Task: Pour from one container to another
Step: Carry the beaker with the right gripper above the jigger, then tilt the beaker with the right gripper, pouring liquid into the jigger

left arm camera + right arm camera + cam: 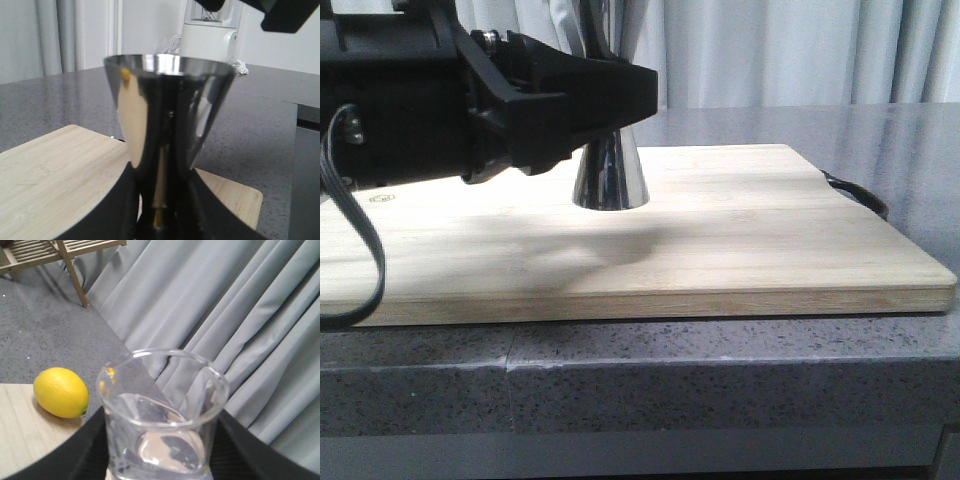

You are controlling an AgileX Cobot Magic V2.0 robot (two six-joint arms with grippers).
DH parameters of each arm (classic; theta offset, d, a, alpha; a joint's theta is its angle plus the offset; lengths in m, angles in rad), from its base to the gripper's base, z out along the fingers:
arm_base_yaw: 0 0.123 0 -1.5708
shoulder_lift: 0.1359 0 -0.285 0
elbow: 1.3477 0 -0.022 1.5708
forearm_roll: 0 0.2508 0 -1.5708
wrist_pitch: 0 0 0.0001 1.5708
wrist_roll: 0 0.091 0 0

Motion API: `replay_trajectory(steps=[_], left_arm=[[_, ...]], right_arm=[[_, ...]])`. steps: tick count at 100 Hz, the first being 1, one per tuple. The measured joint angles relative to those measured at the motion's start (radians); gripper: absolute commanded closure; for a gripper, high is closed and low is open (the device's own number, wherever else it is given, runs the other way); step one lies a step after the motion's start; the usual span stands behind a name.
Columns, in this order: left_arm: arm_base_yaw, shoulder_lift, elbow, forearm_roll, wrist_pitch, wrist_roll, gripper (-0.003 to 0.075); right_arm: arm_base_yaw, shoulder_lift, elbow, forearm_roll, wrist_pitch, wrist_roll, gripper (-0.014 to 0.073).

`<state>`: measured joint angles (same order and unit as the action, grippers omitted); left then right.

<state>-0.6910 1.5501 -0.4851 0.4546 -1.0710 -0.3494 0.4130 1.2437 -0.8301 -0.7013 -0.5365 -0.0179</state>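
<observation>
So the jigger (610, 170) is held upright above the wooden board (720, 230), roughly mid-board toward the back edge, and the board lies flat on the grey speckled desk (620, 380). The left hand (620, 95) comes in from the left side of the front view and its black fingers (570, 90) sit at the jigger's waist, hiding the middle of it; only the lower cone and a bit of the upper one show there. From the left wrist view the jigger (167, 120) fills the middle of the shot, upper cup wide open at the top, with the dark fingers (210, 210) hugging the narrow part on both sides, so that hand looks clamped on it. The right hand doesn't show up in the front view at all. In the right wrist view the beaker (162, 415) sits right between the dark fingers (85, 450), which press against its sides, so it's gripped; it looks about upright, rim up, with some clear liquid low inside, though how much is hard to judge. Past the beaker there's a lemon (61, 392) lying on a pale wood surface, with grey curtains (240, 315) behind and a wooden rack (55, 252) further off.
</observation>
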Motion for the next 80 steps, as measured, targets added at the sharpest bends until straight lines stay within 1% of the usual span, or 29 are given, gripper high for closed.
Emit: replay_trajectory(steps=[31,48,80], left_arm=[[0.000,0.000,0.000,-0.004,0.000,0.000,0.0740],[0.000,0.000,0.000,-0.013,0.026,0.000,0.0740],[0.000,0.000,0.000,-0.022,0.030,0.000,0.0740]], right_arm=[[0.000,0.000,0.000,-0.085,0.000,0.000,0.0306],[0.000,0.000,0.000,-0.139,0.000,0.000,0.0306],[0.000,0.000,0.000,-0.205,0.000,-0.002,0.0306]])
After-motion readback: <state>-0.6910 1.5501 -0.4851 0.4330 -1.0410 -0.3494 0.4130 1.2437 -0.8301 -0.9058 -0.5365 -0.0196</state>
